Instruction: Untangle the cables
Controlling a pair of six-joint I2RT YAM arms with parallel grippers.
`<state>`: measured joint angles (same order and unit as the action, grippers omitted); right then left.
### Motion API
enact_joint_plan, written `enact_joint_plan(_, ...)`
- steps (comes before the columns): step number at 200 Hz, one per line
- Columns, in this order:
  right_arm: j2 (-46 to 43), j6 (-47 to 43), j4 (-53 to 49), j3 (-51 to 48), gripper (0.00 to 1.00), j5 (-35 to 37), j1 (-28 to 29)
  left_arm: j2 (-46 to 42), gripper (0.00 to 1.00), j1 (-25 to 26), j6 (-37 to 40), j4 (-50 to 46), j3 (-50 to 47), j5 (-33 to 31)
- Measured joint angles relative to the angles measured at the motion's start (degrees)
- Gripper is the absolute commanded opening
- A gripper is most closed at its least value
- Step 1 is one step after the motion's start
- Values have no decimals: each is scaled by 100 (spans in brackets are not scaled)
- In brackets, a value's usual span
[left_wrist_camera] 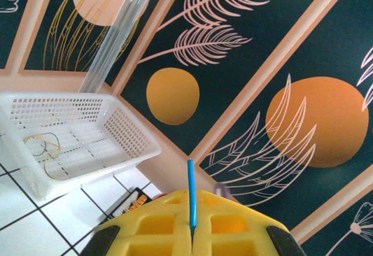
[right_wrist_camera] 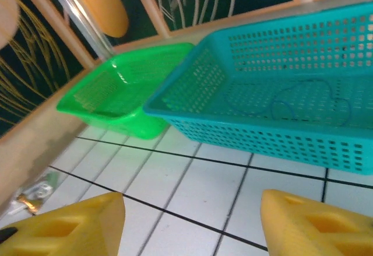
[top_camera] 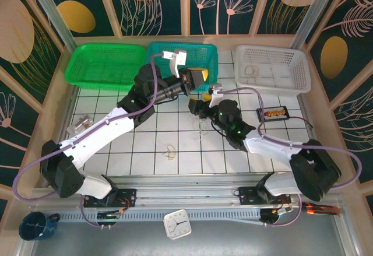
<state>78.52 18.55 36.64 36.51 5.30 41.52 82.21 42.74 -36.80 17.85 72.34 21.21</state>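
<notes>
My left gripper (top_camera: 197,79) is raised in front of the teal basket (top_camera: 207,51). Its yellow jaws (left_wrist_camera: 192,218) are shut on a thin blue cable (left_wrist_camera: 191,192) that sticks up between them. Just to the right and lower, my right gripper (top_camera: 197,105) hovers over the tiles; its yellow fingers (right_wrist_camera: 70,224) stand apart and nothing is between them. A pale thin cable (top_camera: 201,130) lies below it. A tan loop (top_camera: 170,151) rests on the tiles nearer the front. Another bluish cable loop (right_wrist_camera: 309,101) lies inside the teal basket (right_wrist_camera: 250,133). A tan cable (left_wrist_camera: 44,145) lies in the white basket (left_wrist_camera: 125,133).
A green basket (top_camera: 105,63) stands at the back left and the white basket (top_camera: 271,66) at the back right. A small black box (top_camera: 273,113) with a red-black lead sits at the right. A crumpled clear wrapper (top_camera: 78,123) lies at the left edge.
</notes>
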Motion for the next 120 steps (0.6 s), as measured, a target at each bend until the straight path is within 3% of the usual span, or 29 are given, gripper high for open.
enact_joint_plan(14, 313, 61, 109, -4, 28, 122, -37, 7, 0, 0, -48, 7, 42, 37)
enact_joint_plan(26, 555, 170, 269, -66, 19, 197, -61, 17, 0, 0, -83, -2, 127, 66)
enact_joint_plan(120, 1572, 1298, 1513, -1451, 17, 741, -70, 411, 0, -74, 133, -647, 2249, 66)
